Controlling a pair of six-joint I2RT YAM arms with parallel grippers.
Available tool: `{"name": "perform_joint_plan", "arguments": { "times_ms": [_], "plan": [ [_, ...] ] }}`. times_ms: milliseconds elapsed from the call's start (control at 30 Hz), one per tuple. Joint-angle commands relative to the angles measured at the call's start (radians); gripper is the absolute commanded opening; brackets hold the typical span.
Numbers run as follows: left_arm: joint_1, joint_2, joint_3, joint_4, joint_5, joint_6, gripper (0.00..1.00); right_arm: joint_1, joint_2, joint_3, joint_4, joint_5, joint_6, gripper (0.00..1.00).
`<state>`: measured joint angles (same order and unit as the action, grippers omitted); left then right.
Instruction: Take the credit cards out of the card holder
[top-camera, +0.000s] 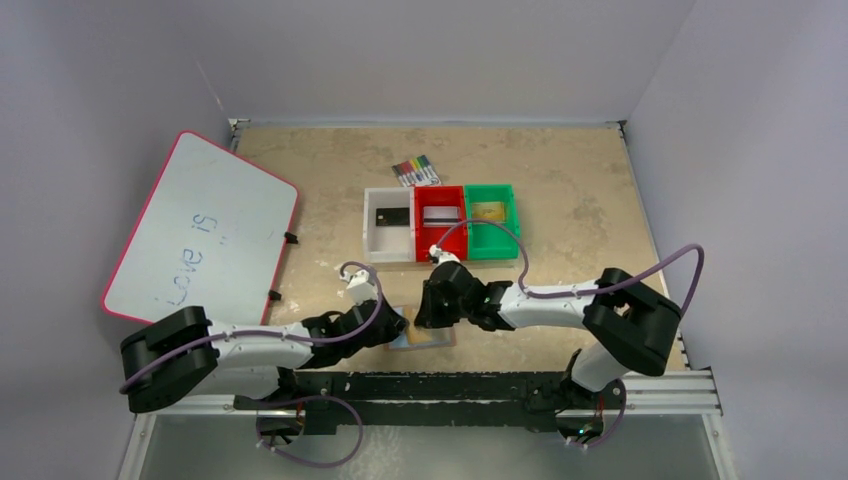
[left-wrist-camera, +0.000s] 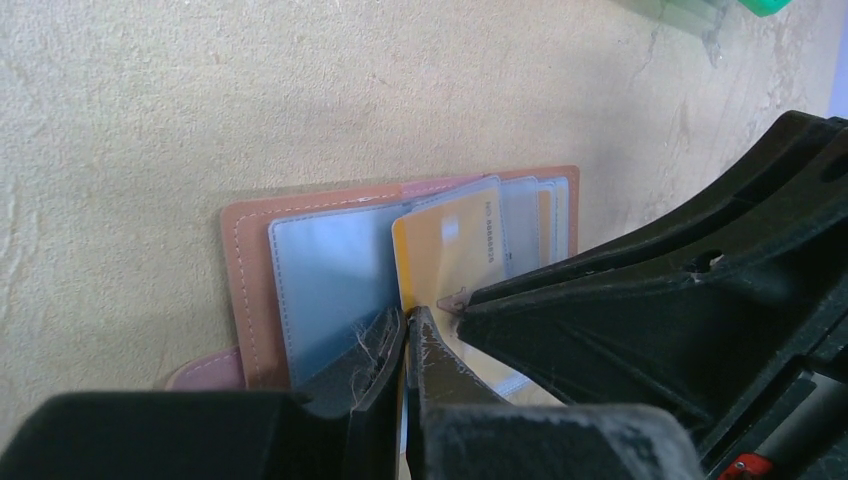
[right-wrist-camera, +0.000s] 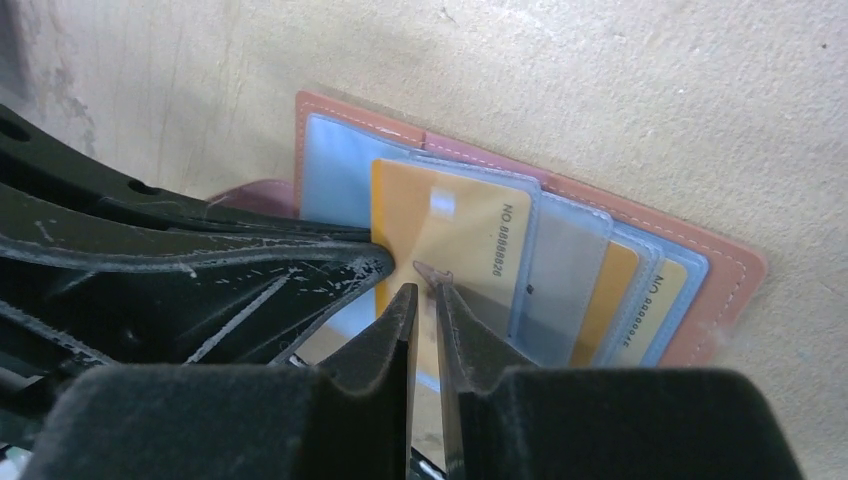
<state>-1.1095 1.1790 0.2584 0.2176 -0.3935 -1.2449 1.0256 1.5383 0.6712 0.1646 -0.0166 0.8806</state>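
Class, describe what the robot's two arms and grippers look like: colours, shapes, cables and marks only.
Both arms match: the left arm and right arm have white links between bulky black joint housings, each trailed by a looping lilac-grey cable. The left gripper and right gripper have black, wedge-shaped fingers, scuffed with pale scratches.

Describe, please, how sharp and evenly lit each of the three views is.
Top external: even light, sharp throughout, no harsh shadows. Left wrist: gold card sharp, left gripper blurred near the lens. Right wrist: the card's number legible, right gripper soft.
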Motion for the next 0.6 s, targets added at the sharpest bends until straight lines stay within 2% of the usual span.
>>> {"name": "perform_joint_plan", "arguments": {
  "times_ms": [0,133,233,433,567],
  "plan": [
    [-0.001,-0.026,-0.004,-0.047,-0.02,0.011,0.0,-0.001,-0.004,-0.011,-0.089,0.077,0.024,0.16],
    [-0.001,-0.048,0.0,-0.095,-0.033,0.014,0.0,0.0,-0.04,-0.043,-0.138,0.077,0.072,0.16],
    [-0.001,-0.068,-0.016,-0.054,-0.021,0.008,0.08,-0.001,-0.042,-0.051,-0.11,0.06,0.068,0.18],
    [0.001,-0.024,-0.093,0.216,0.062,-0.062,0.16,-0.001,0.073,-0.037,-0.036,0.031,0.024,0.19],
    [0.0,0.023,-0.176,0.405,0.08,-0.133,0.17,-0.001,0.05,-0.087,-0.018,0.011,0.07,0.18]
  ]
}}
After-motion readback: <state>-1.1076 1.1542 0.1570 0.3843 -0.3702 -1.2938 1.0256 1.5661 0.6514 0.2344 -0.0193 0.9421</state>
